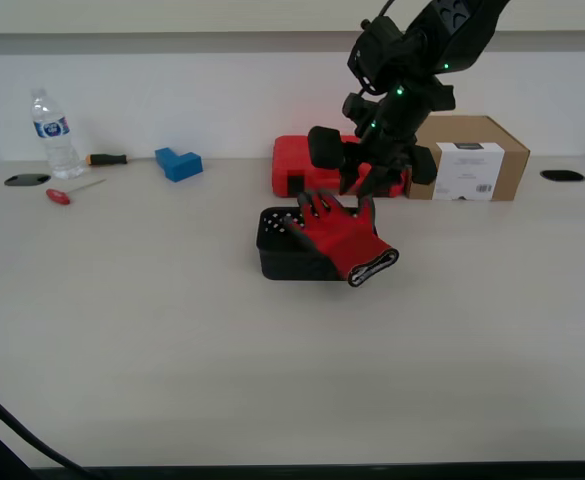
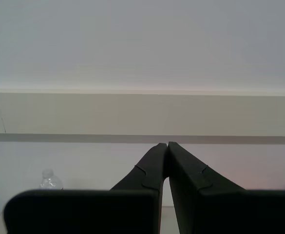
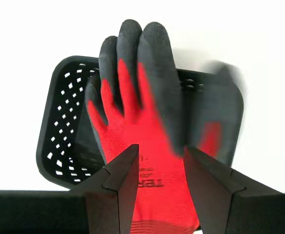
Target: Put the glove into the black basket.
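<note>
Look: my first gripper (image 3: 161, 157) is partly open and grips nothing, hanging just over the glove (image 1: 344, 236). You can see the glove lies across the black basket (image 1: 275, 250) (cuff poking over the rim). My second gripper (image 2: 167, 145) is squeezed tight, empty.

Glove (image 1: 343, 236) over black basket (image 1: 282, 250) opening
</note>
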### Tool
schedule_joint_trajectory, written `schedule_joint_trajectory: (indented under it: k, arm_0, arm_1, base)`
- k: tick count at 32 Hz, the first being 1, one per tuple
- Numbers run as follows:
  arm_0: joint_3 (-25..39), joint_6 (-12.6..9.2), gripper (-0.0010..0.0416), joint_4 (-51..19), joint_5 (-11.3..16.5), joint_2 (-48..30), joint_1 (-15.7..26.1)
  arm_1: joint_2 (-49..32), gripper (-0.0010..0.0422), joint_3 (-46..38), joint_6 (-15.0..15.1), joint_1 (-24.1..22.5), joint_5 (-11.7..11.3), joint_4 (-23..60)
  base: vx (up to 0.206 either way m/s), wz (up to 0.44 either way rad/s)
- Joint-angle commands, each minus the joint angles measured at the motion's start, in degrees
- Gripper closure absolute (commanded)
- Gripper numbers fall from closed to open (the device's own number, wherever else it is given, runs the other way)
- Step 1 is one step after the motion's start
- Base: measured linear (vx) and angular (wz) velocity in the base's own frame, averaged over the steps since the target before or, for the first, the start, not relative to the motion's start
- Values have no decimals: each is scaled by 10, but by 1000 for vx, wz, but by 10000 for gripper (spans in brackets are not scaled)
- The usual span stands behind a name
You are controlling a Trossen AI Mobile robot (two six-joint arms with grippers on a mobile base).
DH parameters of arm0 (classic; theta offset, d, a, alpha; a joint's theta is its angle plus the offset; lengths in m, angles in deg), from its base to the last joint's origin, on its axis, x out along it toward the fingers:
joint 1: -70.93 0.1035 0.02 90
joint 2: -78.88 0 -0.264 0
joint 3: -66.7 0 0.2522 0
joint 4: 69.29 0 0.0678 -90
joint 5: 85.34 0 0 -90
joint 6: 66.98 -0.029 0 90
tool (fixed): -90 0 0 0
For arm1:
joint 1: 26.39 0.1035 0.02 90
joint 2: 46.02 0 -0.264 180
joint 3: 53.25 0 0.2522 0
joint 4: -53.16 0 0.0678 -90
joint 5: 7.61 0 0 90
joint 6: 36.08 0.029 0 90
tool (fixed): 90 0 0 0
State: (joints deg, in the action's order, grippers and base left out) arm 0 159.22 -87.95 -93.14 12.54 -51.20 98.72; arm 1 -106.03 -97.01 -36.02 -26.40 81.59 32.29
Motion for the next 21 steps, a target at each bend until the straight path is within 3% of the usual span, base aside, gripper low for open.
schedule_joint_trajectory:
  k: [1, 6, 7, 8, 10, 17, 21]
  arm_0:
    - [26, 1, 280, -4, -6, 11, -4]
    - [71, 24, 280, -68, -34, 50, -16]
    - [78, 36, 280, -86, -48, 54, -18]
    - [91, 62, 280, -111, -88, 80, -27]
    - [91, 72, 280, -112, -91, 95, -36]
    - [76, 70, 280, -110, -106, 221, -169]
    - [76, 70, 280, -119, -106, 236, -195]
  arm_1:
    - [0, 412, 0, 0, 0, 0, -2]
    - [0, 412, -1, 0, 0, 0, -2]
    - [0, 412, -1, 0, 0, 0, -2]
    - [0, 412, -1, 0, 0, 0, -2]
    - [0, 412, 0, 0, 0, 0, -2]
    - [-1, 412, -1, 0, 0, -3, 0]
    - [0, 412, -1, 0, 0, -2, 0]
  base:
    - [0, 0]
    - [0, 0]
    - [0, 0]
    - [0, 0]
    - [0, 0]
    - [1, -3]
    - [0, 0]
